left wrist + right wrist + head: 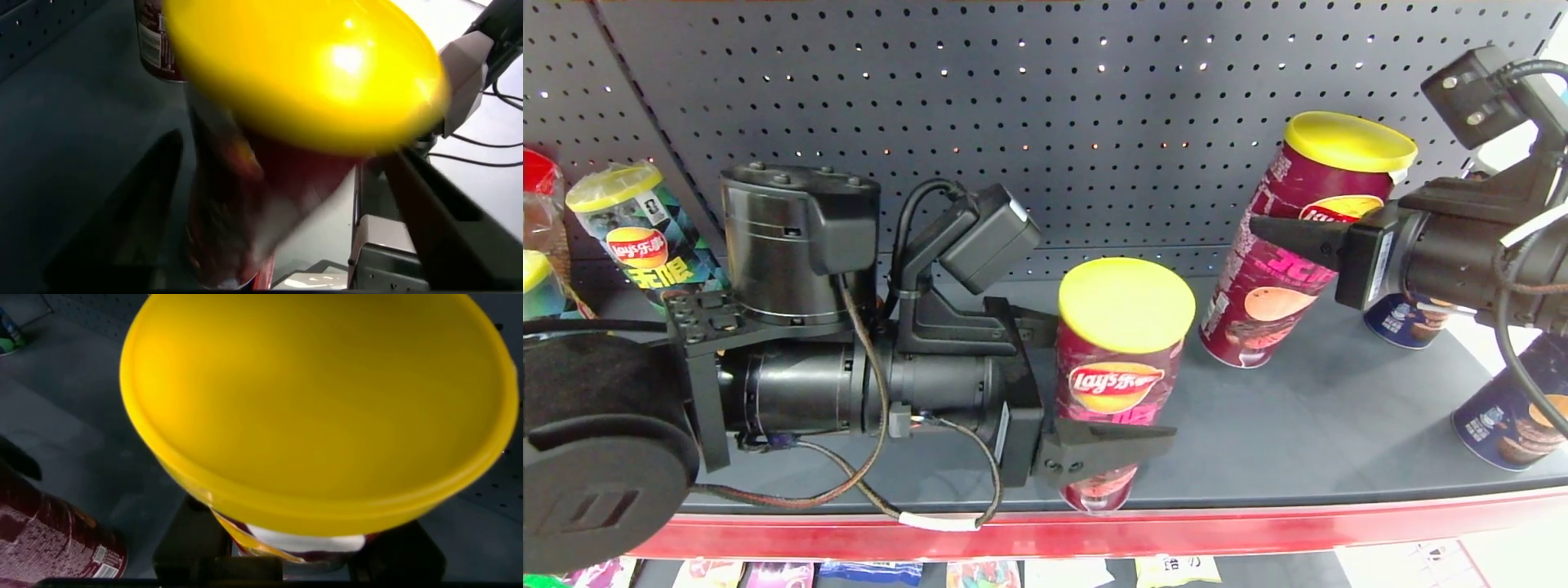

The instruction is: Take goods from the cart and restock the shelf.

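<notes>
Left claw [1111,384] clamped on front can [1123,343], upright at shelf [1298,441] front edge. Right claw [1290,237] clamped on second can [1339,163], tilted, deeper on shelf. Seat both bases flat before release; front one looks too near the edge.

Head camera faces the shelf [1298,441] — wrist cameras sit close above its front can [1123,359] and back can [1298,245].

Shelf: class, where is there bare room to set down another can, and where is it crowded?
The widest bare deck lies between the front maroon can in the left pincer, the tilted rear maroon can in the right pincer, the blue cans and the red lip. Crowded: the left end, by the teal can and the left arm.
</notes>
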Tool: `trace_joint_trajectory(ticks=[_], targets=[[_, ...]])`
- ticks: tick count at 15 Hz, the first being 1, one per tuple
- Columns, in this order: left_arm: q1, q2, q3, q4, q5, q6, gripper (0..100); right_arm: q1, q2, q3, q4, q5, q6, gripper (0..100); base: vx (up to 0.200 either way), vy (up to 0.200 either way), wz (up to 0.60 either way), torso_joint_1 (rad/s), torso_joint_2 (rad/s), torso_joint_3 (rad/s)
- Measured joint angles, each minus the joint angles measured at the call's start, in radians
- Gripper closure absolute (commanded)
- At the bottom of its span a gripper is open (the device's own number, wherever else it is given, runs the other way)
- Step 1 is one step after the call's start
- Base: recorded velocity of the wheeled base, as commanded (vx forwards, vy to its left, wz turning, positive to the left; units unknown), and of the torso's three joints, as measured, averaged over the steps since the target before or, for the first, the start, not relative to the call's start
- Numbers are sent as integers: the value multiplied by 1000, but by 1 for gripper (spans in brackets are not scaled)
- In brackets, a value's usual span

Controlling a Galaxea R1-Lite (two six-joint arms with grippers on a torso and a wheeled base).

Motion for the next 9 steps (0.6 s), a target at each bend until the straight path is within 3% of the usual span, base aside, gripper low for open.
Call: trace_joint_trajectory(ticks=[5,9], targets=[[2,-18,23,-4,18,1,0,5,8,0,-1,1,0,100,0,0,0,0,0,0],[33,-104,152,-4,44,1,0,34,42,-17,0,10,0,100,0,0,0,0,0,0]])
